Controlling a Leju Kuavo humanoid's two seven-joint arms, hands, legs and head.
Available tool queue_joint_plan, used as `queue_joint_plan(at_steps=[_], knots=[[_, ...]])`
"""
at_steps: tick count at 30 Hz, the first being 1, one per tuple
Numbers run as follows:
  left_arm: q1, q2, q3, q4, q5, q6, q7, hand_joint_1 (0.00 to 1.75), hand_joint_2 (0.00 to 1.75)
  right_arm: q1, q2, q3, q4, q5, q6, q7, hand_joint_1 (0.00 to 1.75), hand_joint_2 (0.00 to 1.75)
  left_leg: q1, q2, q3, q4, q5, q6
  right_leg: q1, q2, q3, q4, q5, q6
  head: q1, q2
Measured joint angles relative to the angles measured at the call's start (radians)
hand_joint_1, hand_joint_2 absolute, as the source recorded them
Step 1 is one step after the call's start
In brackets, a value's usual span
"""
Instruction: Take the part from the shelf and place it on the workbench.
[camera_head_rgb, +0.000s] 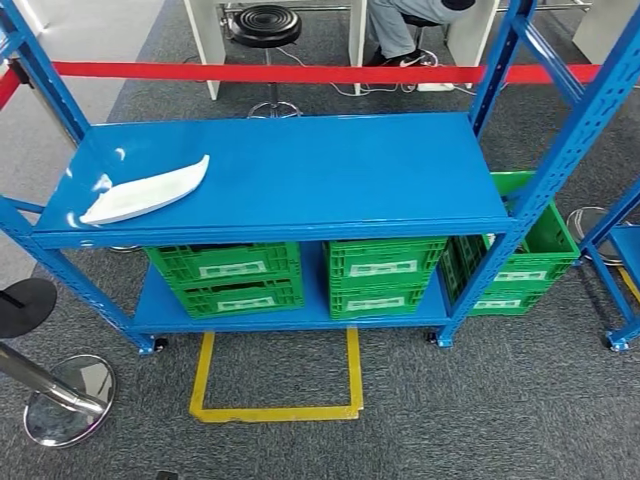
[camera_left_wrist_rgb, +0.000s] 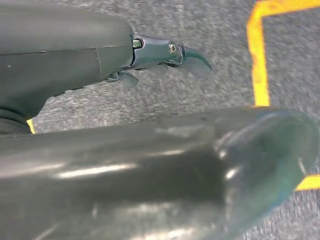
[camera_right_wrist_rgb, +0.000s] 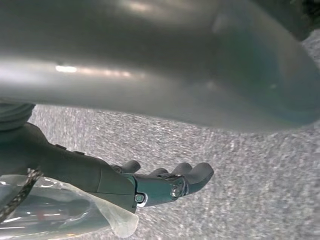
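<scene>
Near: left robot hand (camera_left_wrist_rgb: 162, 57) and right robot hand (camera_right_wrist_rgb: 166, 182) above grey carpet, fingers extended, holding nothing, tips blurred. Farther: white part (camera_head_rgb: 145, 193), flat, elongated, pointed at one end, lying on blue shelf (camera_head_rgb: 317, 170), left side. Surface detail indistinct.

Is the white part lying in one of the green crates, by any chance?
No, the white part lies on the blue shelf, above the green crates.

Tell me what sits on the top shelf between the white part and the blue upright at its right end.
Nothing: in the head view the shelf top is bare blue metal from the white part to the right upright.
</scene>
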Motion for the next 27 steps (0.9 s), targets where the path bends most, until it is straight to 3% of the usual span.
queue_joint_plan(at_steps=[1,3,5,6,7,8,9,10,12,14,16,18,20,21,22,24,25,27], knots=[[0.0,0.0,-0.001,0.0,0.0,0.001,0.0,0.0,0.0,-0.001,0.0,0.001,0.0,0.0,-0.001,-0.001,0.0,0.0,0.004,-0.012,0.004,-0.008,0.004,0.006,-0.001,0.029,-0.008,0.025,-0.017,0.004,0.003,0.0],[-0.004,-0.001,-0.003,0.0,0.001,0.001,-0.001,0.0,0.0,0.0,-0.001,0.003,0.0,0.0,-0.002,-0.002,0.0,0.0,0.007,-0.035,0.008,-0.014,0.008,0.014,-0.001,0.096,-0.064,0.135,-0.072,0.007,0.009,0.0],[-0.006,-0.002,-0.005,0.0,0.002,0.001,-0.001,0.0,0.0,0.005,-0.002,0.004,0.0,0.0,-0.003,-0.001,0.0,0.0,0.006,-0.064,0.008,-0.014,0.006,0.018,-0.001,0.117,-0.132,0.249,-0.103,0.009,0.01,0.0],[-0.005,-0.002,-0.006,0.0,0.002,0.001,-0.001,0.0,0.0,0.006,-0.002,0.004,0.0,0.0,-0.003,-0.001,0.0,0.0,0.005,-0.079,0.01,-0.013,0.004,0.018,-0.001,0.119,-0.149,0.265,-0.092,0.009,0.01,0.0],[-0.004,-0.002,-0.006,0.0,0.003,0.001,-0.001,0.0,0.0,0.007,-0.003,0.004,0.0,0.0,-0.003,-0.002,0.0,0.0,0.005,-0.094,0.013,-0.013,0.002,0.016,-0.002,0.121,-0.147,0.239,-0.06,0.009,0.01,0.0],[-0.004,-0.003,-0.007,0.0,0.003,0.0,-0.001,0.0,0.0,0.007,-0.003,0.004,0.0,0.0,-0.004,-0.002,0.0,0.0,0.006,-0.109,0.017,-0.011,-0.002,0.014,-0.003,0.131,-0.126,0.177,-0.013,0.009,0.01,0.0],[-0.004,-0.003,-0.007,0.0,0.003,0.0,-0.001,0.0,0.0,0.007,-0.004,0.005,0.0,0.0,-0.004,-0.002,0.0,0.0,0.006,-0.122,0.019,-0.009,-0.006,0.009,-0.007,0.157,-0.1,0.111,0.023,0.008,0.01,0.0],[-0.005,-0.003,-0.008,0.0,0.003,0.0,-0.001,0.0,0.0,0.008,-0.004,0.005,0.0,0.0,-0.004,-0.002,0.0,0.0,0.006,-0.134,0.019,-0.004,-0.01,0.004,-0.01,0.184,-0.076,0.051,0.046,0.006,0.01,0.0],[-0.007,-0.002,-0.009,0.0,0.003,0.0,-0.001,0.0,0.0,0.008,-0.004,0.005,0.0,0.0,-0.004,-0.002,0.0,0.0,0.008,-0.156,0.012,0.0,-0.013,-0.007,-0.012,0.217,-0.05,0.002,0.049,-0.002,0.01,0.0],[-0.005,-0.001,-0.011,0.0,0.003,0.0,-0.001,0.0,0.0,0.008,-0.004,0.005,0.0,0.0,-0.005,-0.003,0.0,0.0,0.012,-0.174,0.006,-0.001,-0.013,-0.018,-0.011,0.197,-0.04,-0.006,0.046,-0.013,0.01,0.0],[-0.004,0.0,-0.013,0.0,0.003,0.0,-0.001,0.0,0.0,0.008,-0.005,0.005,0.0,0.0,-0.006,-0.003,0.0,0.0,0.009,-0.133,-0.008,0.032,-0.026,-0.029,-0.013,0.169,-0.025,-0.014,0.042,-0.028,0.005,0.0],[-0.008,0.0,-0.013,0.0,0.003,0.001,-0.001,0.0,0.0,0.01,-0.005,0.006,0.0,0.0,-0.006,-0.003,0.0,0.0,0.008,-0.066,-0.067,0.141,-0.067,-0.04,-0.013,0.138,-0.006,-0.019,0.028,-0.036,-0.001,0.0],[-0.009,-0.001,-0.014,0.0,0.003,0.001,-0.001,0.0,0.0,0.014,-0.005,0.006,0.0,0.0,-0.004,-0.003,0.0,0.0,0.013,-0.045,-0.145,0.269,-0.099,-0.046,-0.012,0.109,0.009,-0.02,0.009,-0.035,-0.002,0.0],[-0.006,-0.002,-0.014,0.0,0.003,0.001,-0.001,0.0,0.0,0.015,-0.005,0.006,0.0,0.0,-0.003,-0.003,0.0,0.0,0.015,-0.042,-0.167,0.297,-0.092,-0.047,-0.012,0.097,0.018,-0.02,-0.002,-0.034,-0.003,0.0],[-0.003,-0.002,-0.014,0.0,0.003,0.001,-0.001,0.0,0.0,0.015,-0.005,0.006,0.0,0.0,-0.001,-0.003,0.0,0.0,0.017,-0.041,-0.168,0.282,-0.064,-0.047,-0.013,0.088,0.03,-0.02,-0.013,-0.032,-0.003,0.0],[0.001,0.0,-0.014,0.0,0.003,0.002,-0.001,0.0,0.0,0.013,-0.005,0.006,0.0,-0.001,0.002,-0.005,0.0,0.0,0.016,-0.034,-0.124,0.162,0.019,-0.041,-0.015,0.075,0.059,-0.022,-0.034,-0.027,-0.002,0.0],[0.001,0.001,-0.015,0.0,0.004,0.002,-0.001,0.0,0.0,0.011,-0.005,0.006,0.0,-0.001,0.003,-0.006,0.0,0.0,0.012,-0.028,-0.097,0.101,0.043,-0.035,-0.014,0.071,0.069,-0.024,-0.044,-0.023,-0.002,0.0],[0.001,0.002,-0.015,0.0,0.005,0.002,-0.001,0.0,0.0,0.008,-0.005,0.006,0.0,-0.002,0.004,-0.008,0.0,0.0,0.004,-0.018,-0.068,0.039,0.042,-0.02,-0.013,0.066,0.089,-0.034,-0.053,-0.01,-0.002,0.0]])
